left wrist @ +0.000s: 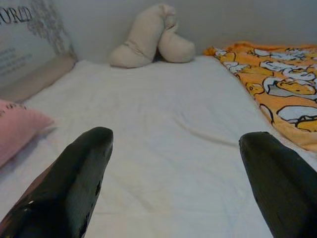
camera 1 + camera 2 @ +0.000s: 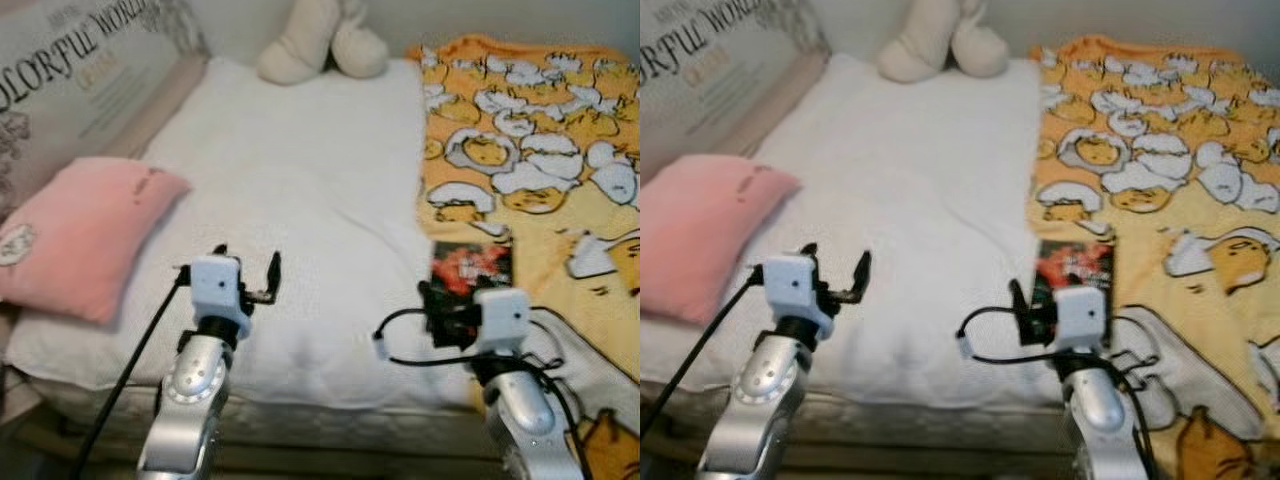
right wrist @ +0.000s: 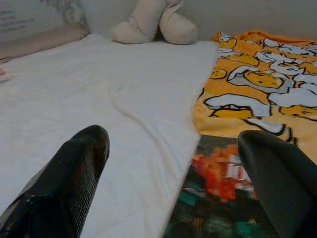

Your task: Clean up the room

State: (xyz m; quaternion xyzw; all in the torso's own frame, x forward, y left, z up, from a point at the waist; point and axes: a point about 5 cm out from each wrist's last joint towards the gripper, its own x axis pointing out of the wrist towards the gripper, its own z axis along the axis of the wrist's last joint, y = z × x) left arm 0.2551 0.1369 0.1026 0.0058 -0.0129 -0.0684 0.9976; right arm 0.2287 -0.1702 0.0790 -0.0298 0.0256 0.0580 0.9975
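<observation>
— Red-and-dark book lies on the yellow blanket, at its edge beside the white sheet, long axis running away from the robot.

— Which arm?

— Right gripper, released, just short of it. Left gripper, also released, is well apart.

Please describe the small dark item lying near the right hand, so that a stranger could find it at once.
On the bed, look at the left edge of the yellow cartoon blanket, where it meets the white sheet. A flat dark packet lies there, just ahead of the open right hand. Its red-orange picture sets it apart.
</observation>
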